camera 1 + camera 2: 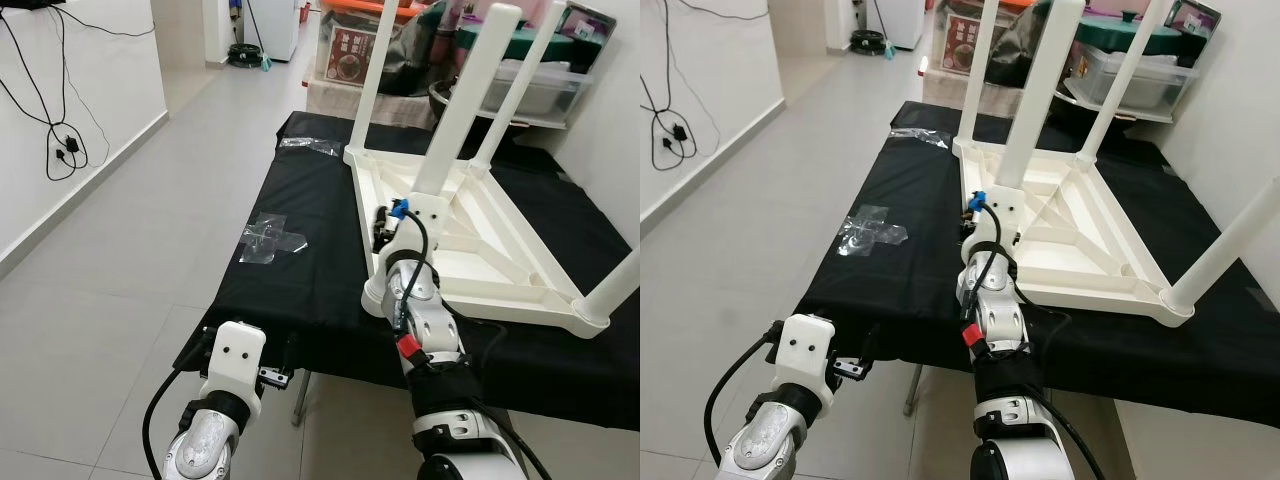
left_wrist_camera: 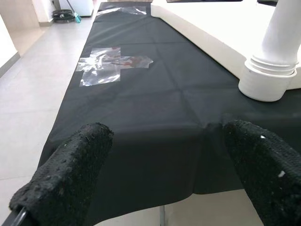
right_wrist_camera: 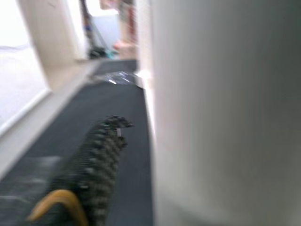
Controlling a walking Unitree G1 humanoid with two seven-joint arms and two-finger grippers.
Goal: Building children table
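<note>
At the near edge of a low surface draped in black cloth (image 1: 300, 290), the robot's left gripper (image 2: 160, 174) hovers with its two black fingers (image 2: 70, 174) spread wide and nothing between them, just short of the cloth's hem. Beside it, the right arm reaches up over the cloth, where the right gripper (image 1: 385, 225) sits partway up the nearest leg (image 1: 465, 100) of the white children's table (image 1: 480, 240); the blurred right wrist view puts one black finger (image 3: 101, 160) alongside that white leg, but whether the fingers clamp it cannot be told. The table lies upside down on the cloth, its underside ribs facing up and its round legs rising from the corners, one foot socket (image 2: 268, 80) close ahead of the left gripper. Farther along the cloth, left of the table, lie strips of clear tape. Beyond, grey floor tiles (image 1: 130, 230) run toward stacked storage boxes (image 1: 540, 90) at the far end.
</note>
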